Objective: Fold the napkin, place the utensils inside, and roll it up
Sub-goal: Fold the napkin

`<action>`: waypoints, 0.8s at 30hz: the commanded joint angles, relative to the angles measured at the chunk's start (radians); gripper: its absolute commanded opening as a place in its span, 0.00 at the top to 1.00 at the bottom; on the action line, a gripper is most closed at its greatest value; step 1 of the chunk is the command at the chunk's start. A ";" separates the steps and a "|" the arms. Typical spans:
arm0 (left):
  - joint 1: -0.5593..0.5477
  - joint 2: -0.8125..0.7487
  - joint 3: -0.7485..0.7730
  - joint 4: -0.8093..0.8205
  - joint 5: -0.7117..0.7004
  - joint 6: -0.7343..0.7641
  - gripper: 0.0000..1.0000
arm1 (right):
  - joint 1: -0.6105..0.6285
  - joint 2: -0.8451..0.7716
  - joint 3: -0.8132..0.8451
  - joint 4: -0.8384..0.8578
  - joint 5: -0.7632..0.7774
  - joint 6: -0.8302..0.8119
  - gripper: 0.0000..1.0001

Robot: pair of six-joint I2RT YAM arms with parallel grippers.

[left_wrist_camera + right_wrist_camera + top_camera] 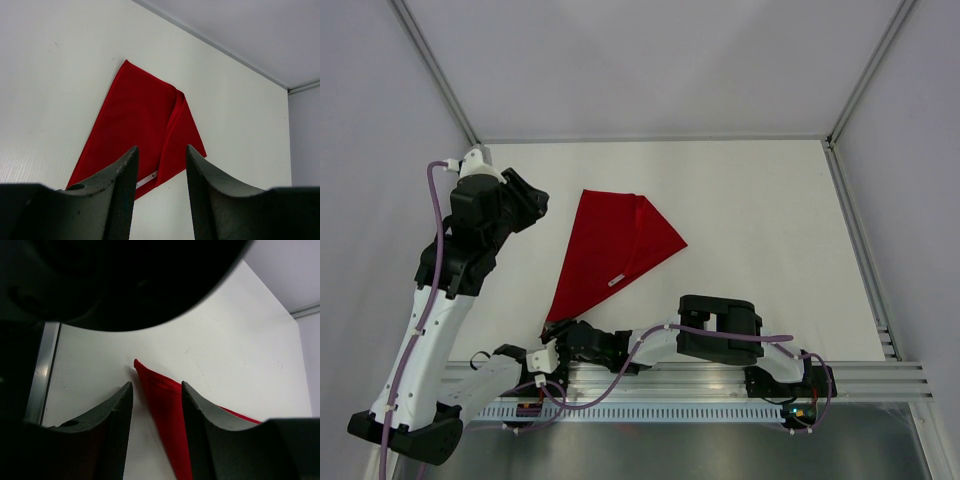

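Note:
The deep-red napkin [615, 250] lies folded into a long triangle on the white table [770, 220], with its narrow point toward the near edge. A small white label [615, 281] shows on it. My left gripper [535, 205] hovers open to the napkin's left. In the left wrist view the napkin [145, 115] lies beyond the open, empty left gripper [161, 147]. My right gripper [552, 328] sits low at the napkin's near point. In the right wrist view the right gripper [156, 383] is open, and the napkin's raised corner [165, 405] stands between its jaws. The utensils are out of view.
Pale enclosure walls with metal corner posts [440, 75] ring the table. An aluminium rail [720, 375] runs along the near edge by the arm bases. The right arm's elbow [720, 325] lies low across the near part of the table.

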 commanded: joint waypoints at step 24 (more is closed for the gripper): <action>-0.003 0.000 -0.002 0.026 0.021 0.043 0.51 | 0.007 0.088 0.042 -0.004 -0.035 -0.070 0.55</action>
